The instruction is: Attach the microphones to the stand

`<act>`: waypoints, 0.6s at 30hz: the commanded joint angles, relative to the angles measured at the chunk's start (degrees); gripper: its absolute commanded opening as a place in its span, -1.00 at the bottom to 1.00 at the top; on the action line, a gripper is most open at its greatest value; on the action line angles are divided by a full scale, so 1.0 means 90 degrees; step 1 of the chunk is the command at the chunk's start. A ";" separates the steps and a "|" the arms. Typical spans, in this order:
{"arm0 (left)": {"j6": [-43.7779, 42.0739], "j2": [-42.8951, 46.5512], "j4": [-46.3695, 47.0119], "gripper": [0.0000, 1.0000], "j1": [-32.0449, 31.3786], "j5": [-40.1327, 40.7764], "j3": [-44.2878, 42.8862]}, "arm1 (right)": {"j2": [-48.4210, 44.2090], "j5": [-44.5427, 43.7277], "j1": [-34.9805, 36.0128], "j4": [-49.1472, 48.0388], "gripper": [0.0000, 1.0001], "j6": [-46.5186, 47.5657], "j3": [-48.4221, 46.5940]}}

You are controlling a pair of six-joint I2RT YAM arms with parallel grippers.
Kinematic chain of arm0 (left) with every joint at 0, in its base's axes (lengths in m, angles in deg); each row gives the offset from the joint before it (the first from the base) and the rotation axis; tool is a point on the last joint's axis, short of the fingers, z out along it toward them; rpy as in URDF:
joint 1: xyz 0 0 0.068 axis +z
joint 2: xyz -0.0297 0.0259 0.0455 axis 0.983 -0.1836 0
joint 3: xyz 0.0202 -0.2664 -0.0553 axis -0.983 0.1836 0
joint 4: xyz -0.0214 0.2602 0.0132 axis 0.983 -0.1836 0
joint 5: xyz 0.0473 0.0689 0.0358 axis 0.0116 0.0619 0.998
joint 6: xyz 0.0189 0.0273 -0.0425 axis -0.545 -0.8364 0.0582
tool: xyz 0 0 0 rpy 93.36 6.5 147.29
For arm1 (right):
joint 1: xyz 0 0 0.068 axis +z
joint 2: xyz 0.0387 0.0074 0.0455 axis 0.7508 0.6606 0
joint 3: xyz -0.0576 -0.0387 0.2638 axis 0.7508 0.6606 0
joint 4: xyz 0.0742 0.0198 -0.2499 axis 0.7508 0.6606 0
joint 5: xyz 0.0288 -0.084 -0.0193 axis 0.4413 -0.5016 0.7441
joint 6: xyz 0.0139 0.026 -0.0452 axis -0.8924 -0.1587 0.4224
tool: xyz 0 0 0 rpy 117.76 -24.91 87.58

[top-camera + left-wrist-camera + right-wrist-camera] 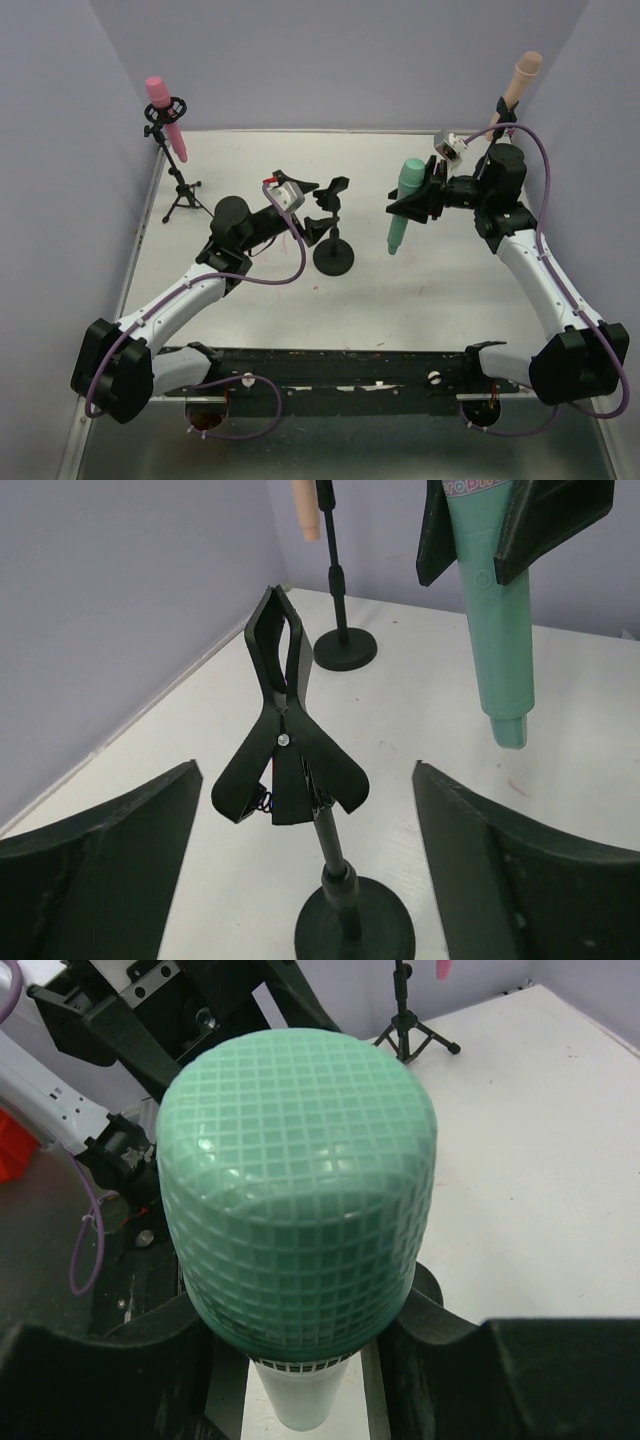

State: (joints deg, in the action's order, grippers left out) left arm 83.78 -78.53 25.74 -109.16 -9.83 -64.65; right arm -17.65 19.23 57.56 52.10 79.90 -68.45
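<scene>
Teal-green microphone (402, 212): one, clamped head-up in the right gripper (425, 192), held off the counter (420, 300) just right of the middle stand (333, 255). Microphones: three. The pink microphone (165, 115) sits in the tripod stand (185, 195), the peach microphone (520, 80) in the far-right stand (345, 648). Stands: three. The middle clip (285, 750) is empty. The left gripper (312, 205) has its jaws apart, one either side of the clip.

Lavender walls (330, 60) on three sides; white tabletop (420, 300) (faintly scuffed); soft even light.
</scene>
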 commanded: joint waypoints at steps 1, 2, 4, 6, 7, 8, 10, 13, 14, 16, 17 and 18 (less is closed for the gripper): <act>0.0081 0.0116 -0.0148 0.97 0.0042 0.0043 -0.0179 | 0.0048 0.0179 -0.0003 -0.0007 -0.56 0.0104 0.0017; 0.0081 0.0106 -0.0196 0.97 0.0033 0.0063 -0.0199 | 0.0067 0.0169 0.0006 -0.0007 -0.56 0.0095 0.0017; 0.0013 0.0067 -0.0265 0.97 0.0033 0.0092 -0.0277 | 0.0077 0.0179 0.0006 -0.0007 -0.56 0.0095 0.0017; -0.0016 0.0028 -0.0294 0.97 0.0042 0.0102 -0.0345 | 0.0086 0.0189 0.0006 -0.0007 -0.56 0.0085 0.0017; -0.0036 0.0009 -0.0304 0.97 0.0042 0.0112 -0.0375 | 0.0096 0.0199 0.0006 -0.0007 -0.56 0.0085 0.0017; -0.0036 -0.0011 -0.0304 0.97 0.0052 0.0121 -0.0394 | 0.0106 0.0199 0.0006 -0.0007 -0.56 0.0095 0.0017; -0.0046 -0.0050 -0.0294 0.96 0.0052 0.0160 -0.0433 | 0.0106 0.0208 0.0006 -0.0007 -0.56 0.0085 0.0017; -0.0065 -0.0099 -0.0294 0.85 0.0062 0.0112 -0.0463 | 0.0126 0.0208 0.0006 -0.0007 -0.56 0.0095 0.0027; -0.0065 -0.0109 -0.0343 0.74 0.0062 0.0073 -0.0492 | 0.0116 0.0208 0.0006 -0.0007 -0.56 0.0095 0.0027; -0.0104 -0.0148 -0.0489 0.49 0.0062 -0.0005 -0.0570 | 0.0116 0.0218 0.0006 -0.0007 -0.56 0.0095 0.0027; -0.0124 -0.0167 -0.0538 0.44 0.0062 -0.0044 -0.0570 | 0.0116 0.0218 0.0006 -0.0007 -0.56 0.0095 0.0027; -0.0134 -0.0167 -0.0568 0.42 0.0062 -0.0083 -0.0561 | 0.0106 0.0218 -0.0003 -0.0007 -0.56 0.0095 0.0027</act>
State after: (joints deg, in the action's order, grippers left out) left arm 83.61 -79.16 22.86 -108.98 -9.26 -67.60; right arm -16.82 19.25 57.56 52.16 79.92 -68.45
